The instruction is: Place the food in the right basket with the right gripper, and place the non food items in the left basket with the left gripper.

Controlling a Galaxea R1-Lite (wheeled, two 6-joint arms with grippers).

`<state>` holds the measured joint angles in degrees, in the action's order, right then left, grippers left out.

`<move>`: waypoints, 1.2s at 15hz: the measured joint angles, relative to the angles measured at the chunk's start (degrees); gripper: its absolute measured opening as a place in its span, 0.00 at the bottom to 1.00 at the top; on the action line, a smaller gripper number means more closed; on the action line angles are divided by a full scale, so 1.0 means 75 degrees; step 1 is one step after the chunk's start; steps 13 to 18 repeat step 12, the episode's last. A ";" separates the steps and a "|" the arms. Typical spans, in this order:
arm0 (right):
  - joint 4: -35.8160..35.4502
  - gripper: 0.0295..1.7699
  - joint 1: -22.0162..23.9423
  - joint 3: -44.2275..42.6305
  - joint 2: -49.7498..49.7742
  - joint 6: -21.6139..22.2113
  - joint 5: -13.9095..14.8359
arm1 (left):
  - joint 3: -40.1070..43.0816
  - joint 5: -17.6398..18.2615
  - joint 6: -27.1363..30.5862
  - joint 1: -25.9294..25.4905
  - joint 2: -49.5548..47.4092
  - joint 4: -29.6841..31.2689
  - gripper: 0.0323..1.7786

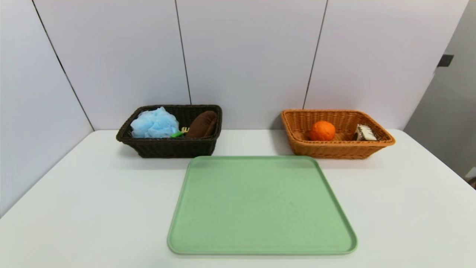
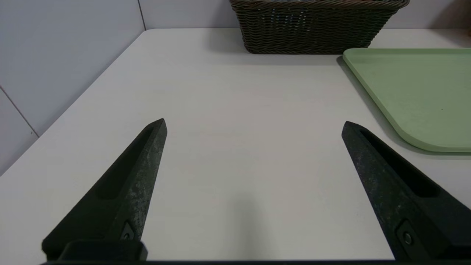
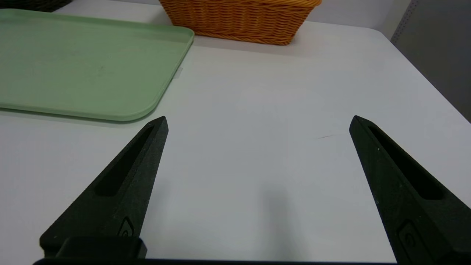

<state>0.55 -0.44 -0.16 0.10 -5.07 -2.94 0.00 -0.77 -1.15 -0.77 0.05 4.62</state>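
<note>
Everything looks sorted. The dark left basket [image 1: 171, 130], upper left of the head view, holds the blue bath puff [image 1: 154, 123], the brown towel [image 1: 202, 124] leaning on its right wall, and the yellow fork [image 1: 180, 132] with the green handle tucked between them. That fits the rule: non-food goes left. Over at upper right, the orange-tan right basket [image 1: 336, 134] carries the round orange fruit [image 1: 322, 130] near its middle and the cake wedge [image 1: 364, 133] close to its right wall, the two sitting apart. The green tray [image 1: 260, 204] in the lower centre lies bare on the white bench [image 1: 93, 193], so by my reading nothing is left to pick.

Now the pincers, neither of them showing in the head view. The left pincer [image 2: 254, 123] hangs low over bare bench, spread wide, pinching nothing and touching nothing; the dark basket sits at the top of its view and the tray's corner at the right. The right pincer [image 3: 258, 119] mirrors it, spread wide and empty above bare bench, with the tray at upper left and the orange-tan basket at top centre. Both look parked, well apart from the baskets.
</note>
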 joint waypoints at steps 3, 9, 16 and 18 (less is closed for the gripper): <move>-0.0003 0.96 0.0000 0.0000 -0.0003 0.0002 -0.0002 | 0.0000 0.0003 0.0003 0.0000 -0.0003 0.0000 0.95; 0.0128 0.96 -0.0003 -0.0034 -0.0003 0.0151 0.0228 | 0.0000 0.0003 0.0003 0.0003 -0.0007 -0.0003 0.95; 0.0011 0.96 -0.0003 -0.0029 -0.0003 0.0431 0.0278 | 0.0000 0.0000 0.0007 0.0003 -0.0007 0.0000 0.95; 0.0011 0.96 -0.0003 -0.0029 -0.0003 0.0431 0.0278 | 0.0000 0.0000 0.0007 0.0003 -0.0007 0.0000 0.95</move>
